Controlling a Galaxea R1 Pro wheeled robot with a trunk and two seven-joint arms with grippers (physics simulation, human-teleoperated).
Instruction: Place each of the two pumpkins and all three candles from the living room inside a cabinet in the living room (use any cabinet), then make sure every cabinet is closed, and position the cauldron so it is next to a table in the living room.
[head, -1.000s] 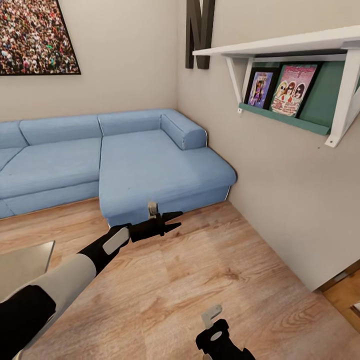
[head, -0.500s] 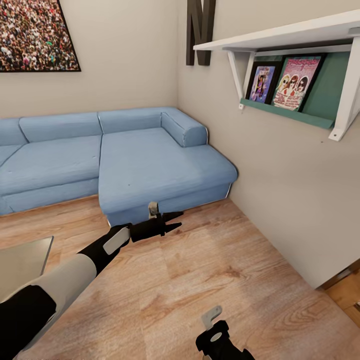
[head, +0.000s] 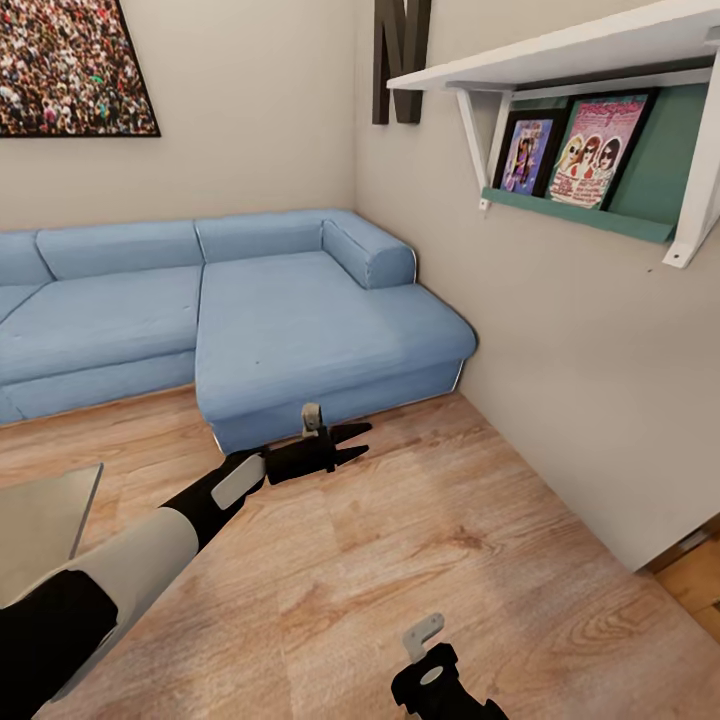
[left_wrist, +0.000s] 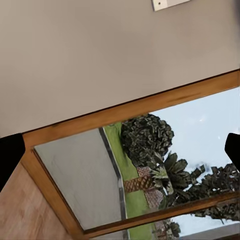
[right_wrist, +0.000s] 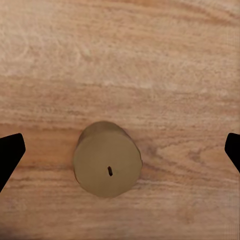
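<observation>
Head view: the left gripper (head: 345, 445) holds its fingers spread over the wood floor (head: 420, 540) at the sofa's (head: 300, 330) six o'clock edge; table corner (head: 40, 520) at eight o'clock. Right wrist view: a candle (right_wrist: 107, 159) stands on the floor between wide-apart fingers (right_wrist: 10, 152).

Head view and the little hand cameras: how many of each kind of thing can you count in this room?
Blue sofa: 1
Wall shelf: 1
Framed pictures on the shelf: 2
Crowd poster: 1
Glossy table: 1
Candle on the floor: 1
Total: 7
</observation>
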